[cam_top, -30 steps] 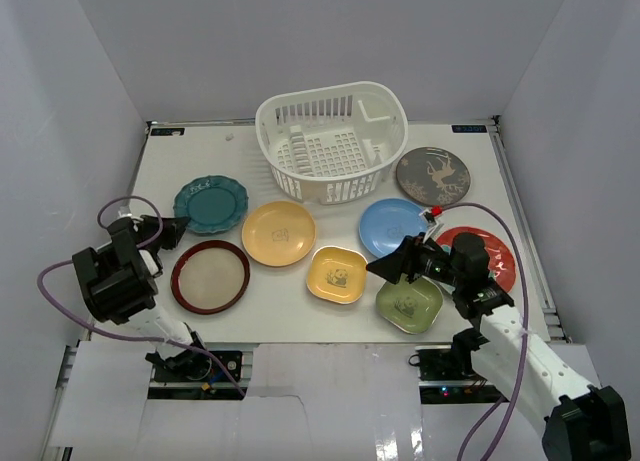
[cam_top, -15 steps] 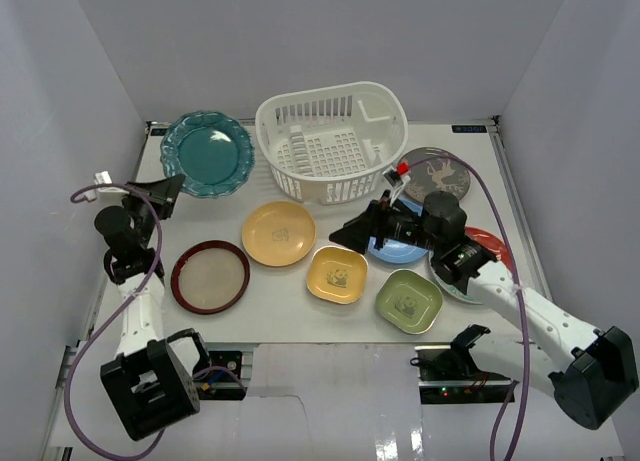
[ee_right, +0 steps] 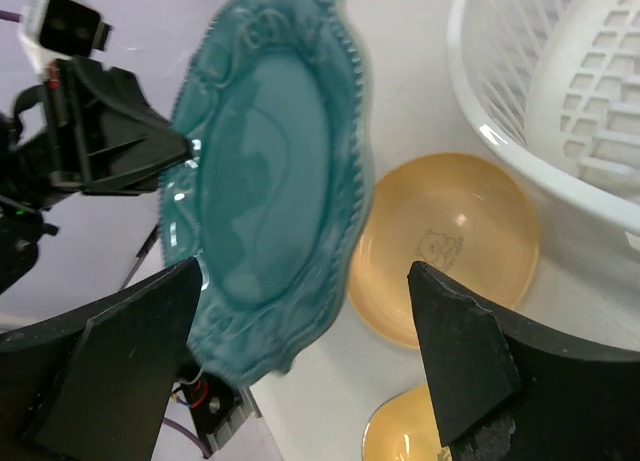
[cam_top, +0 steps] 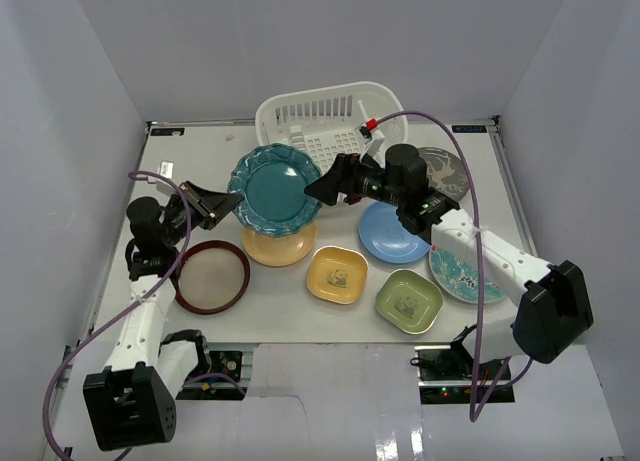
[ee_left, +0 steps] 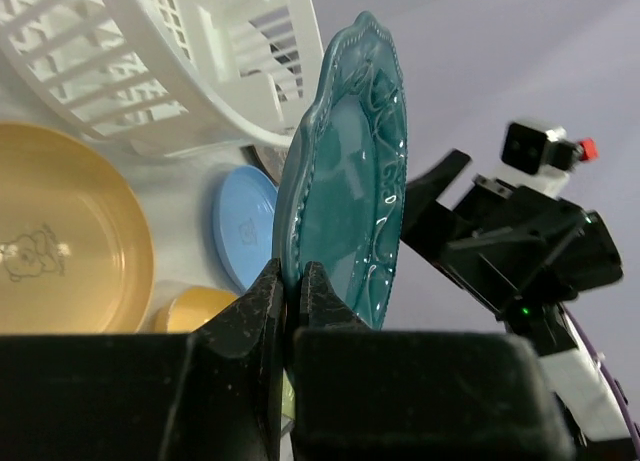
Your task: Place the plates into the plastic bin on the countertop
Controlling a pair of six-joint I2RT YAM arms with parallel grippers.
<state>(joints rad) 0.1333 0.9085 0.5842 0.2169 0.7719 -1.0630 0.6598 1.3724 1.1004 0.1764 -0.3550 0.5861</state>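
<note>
My left gripper (cam_top: 232, 203) is shut on the rim of the round teal plate (cam_top: 275, 189) and holds it tilted up in the air, in front of the white plastic bin (cam_top: 330, 121). The left wrist view shows the jaws (ee_left: 293, 281) pinching the teal plate's edge (ee_left: 345, 221). My right gripper (cam_top: 318, 186) is open at the plate's right edge. In the right wrist view the teal plate (ee_right: 265, 181) hangs between its spread fingers (ee_right: 460, 361). The bin holds no plate.
On the countertop (cam_top: 200, 156) lie the orange-yellow plate (cam_top: 285, 249), brown-rimmed plate (cam_top: 210, 276), yellow panda dish (cam_top: 337, 274), green panda dish (cam_top: 409, 300), blue plate (cam_top: 392, 231), floral plate (cam_top: 462, 276) and dark grey plate (cam_top: 445, 171), partly behind my right arm. White walls surround it.
My left gripper lifted the teal plate off the table, raised it at the back left, then carried it right. My right arm swung up and left to the plate.
</note>
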